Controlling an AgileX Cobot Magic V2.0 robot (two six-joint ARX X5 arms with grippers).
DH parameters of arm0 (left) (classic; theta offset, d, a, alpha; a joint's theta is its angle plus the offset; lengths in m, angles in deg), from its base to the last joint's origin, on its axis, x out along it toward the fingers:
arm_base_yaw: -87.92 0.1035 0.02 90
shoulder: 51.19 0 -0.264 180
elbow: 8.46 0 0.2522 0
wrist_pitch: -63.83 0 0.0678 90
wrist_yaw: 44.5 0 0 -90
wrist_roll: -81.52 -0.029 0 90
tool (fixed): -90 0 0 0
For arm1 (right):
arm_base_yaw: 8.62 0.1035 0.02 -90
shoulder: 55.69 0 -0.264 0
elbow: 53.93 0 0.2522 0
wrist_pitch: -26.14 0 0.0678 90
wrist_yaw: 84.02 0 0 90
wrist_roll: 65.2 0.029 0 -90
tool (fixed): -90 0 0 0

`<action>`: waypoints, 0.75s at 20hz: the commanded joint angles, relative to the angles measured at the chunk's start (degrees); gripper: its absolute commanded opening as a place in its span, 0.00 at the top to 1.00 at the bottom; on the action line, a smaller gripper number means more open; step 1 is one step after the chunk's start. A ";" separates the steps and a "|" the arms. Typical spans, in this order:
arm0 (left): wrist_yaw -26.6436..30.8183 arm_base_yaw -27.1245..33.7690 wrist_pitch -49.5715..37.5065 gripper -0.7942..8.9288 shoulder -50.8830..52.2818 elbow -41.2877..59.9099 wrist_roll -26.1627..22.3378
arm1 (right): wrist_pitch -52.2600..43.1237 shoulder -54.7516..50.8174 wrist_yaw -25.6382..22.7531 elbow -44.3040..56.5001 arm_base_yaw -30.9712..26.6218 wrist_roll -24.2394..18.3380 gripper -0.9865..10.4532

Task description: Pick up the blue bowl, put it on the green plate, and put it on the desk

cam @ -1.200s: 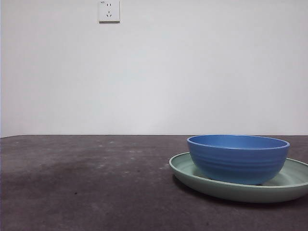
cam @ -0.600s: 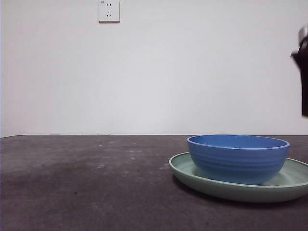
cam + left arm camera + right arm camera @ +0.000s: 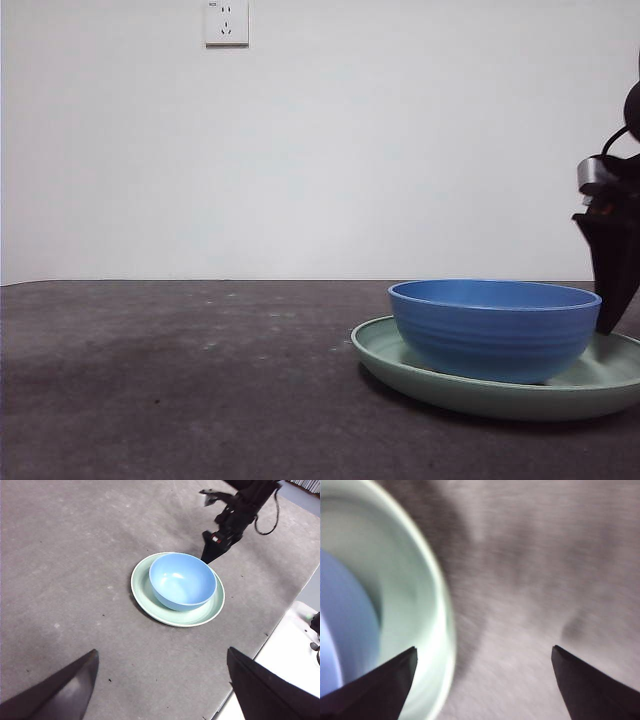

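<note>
The blue bowl [image 3: 495, 328] sits upright inside the green plate [image 3: 400, 362] on the desk [image 3: 150, 380], right of centre in the front view. My right gripper [image 3: 606, 318] hangs at that view's right edge, its dark tip just behind the bowl's far right side and low over the plate. In the right wrist view it [image 3: 482, 680] is open, with the plate's rim [image 3: 442, 610] between its jaws and the bowl [image 3: 342, 625] beyond one jaw. My left gripper [image 3: 162, 680] is open, high above the desk, looking down on the bowl [image 3: 182, 580], the plate [image 3: 150, 602] and the right gripper [image 3: 207, 555].
A white wall with a socket [image 3: 226, 22] stands behind the desk. In the left wrist view the desk's edge runs close to the plate, with a white surface [image 3: 290, 650] beyond it.
The right arm has come down at the right edge of the front view, from out of sight to just behind the bowl. Bowl and plate have not moved.
</note>
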 commanded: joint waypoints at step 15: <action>-0.04 -0.31 -0.61 0.50 -0.28 -0.96 0.17 | -1.55 4.24 1.36 -2.03 4.52 -0.31 0.90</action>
